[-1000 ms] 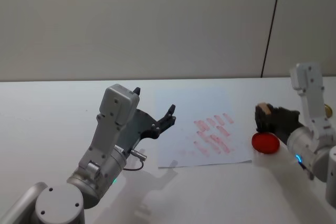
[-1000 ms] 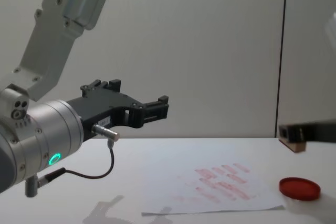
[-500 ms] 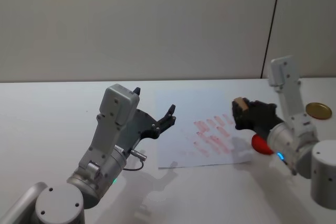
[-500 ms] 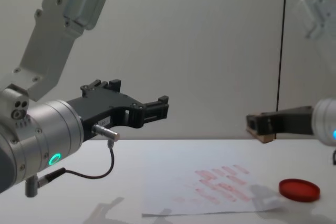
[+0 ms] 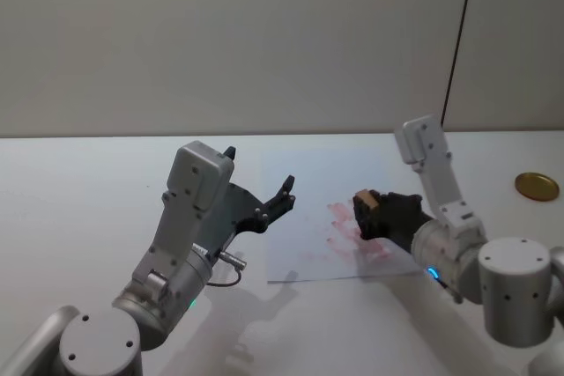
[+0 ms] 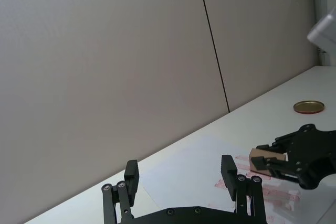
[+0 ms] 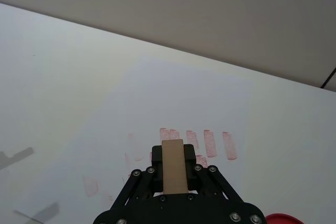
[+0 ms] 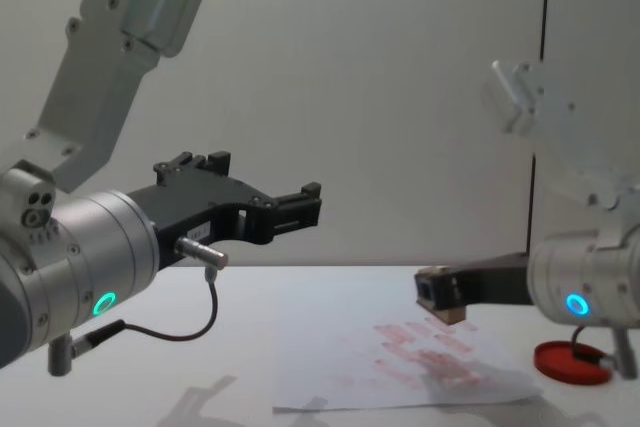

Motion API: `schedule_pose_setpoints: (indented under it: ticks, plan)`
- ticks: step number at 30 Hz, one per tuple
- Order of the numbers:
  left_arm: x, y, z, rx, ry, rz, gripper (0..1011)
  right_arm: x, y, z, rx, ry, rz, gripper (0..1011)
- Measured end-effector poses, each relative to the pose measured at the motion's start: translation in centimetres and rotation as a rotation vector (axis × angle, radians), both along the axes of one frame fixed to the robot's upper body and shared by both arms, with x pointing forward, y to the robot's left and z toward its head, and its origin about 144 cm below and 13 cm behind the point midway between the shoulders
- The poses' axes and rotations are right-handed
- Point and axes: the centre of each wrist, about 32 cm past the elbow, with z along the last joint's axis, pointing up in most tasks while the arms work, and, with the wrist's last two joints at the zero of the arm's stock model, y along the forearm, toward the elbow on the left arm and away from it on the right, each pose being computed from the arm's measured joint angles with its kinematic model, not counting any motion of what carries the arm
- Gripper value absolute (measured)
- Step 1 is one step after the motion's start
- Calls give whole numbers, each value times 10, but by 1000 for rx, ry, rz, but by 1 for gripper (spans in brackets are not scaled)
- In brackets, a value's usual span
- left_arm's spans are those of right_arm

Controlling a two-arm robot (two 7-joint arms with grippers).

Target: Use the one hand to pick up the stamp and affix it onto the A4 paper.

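One moment on, the right hand [image 5: 371,211], jaws shut tight on the stamp [image 8: 447,299], is past the red ink pad [image 8: 568,362] and hangs just over the A4 paper [image 5: 315,180], so it looks ready to press down, while the left hand [image 5: 259,172] waits aside, jaws open.

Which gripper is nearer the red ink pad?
Right. The right gripper, holding the stamp, hovers over the A4 paper beside the ink pad; the left gripper hangs open at the paper's opposite edge.

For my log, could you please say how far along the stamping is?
Done: the small tan wooden stamp is gripped in the right gripper. In hand: it hangs above the white A4 paper's red imprints. Left: pressing it down. Left gripper idles open beside the paper.
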Motion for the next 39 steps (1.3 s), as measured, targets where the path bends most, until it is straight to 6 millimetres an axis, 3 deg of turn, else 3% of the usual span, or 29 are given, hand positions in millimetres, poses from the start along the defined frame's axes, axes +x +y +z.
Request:
schedule_pose_setpoints:
  ticks: [19,39]
  plan:
    - [0,0,0,0,0,0,993,14,19,-20,-17,90,82,219]
    - [0,0,0,0,0,0,993,18,23,-32,-29,131,94,219]
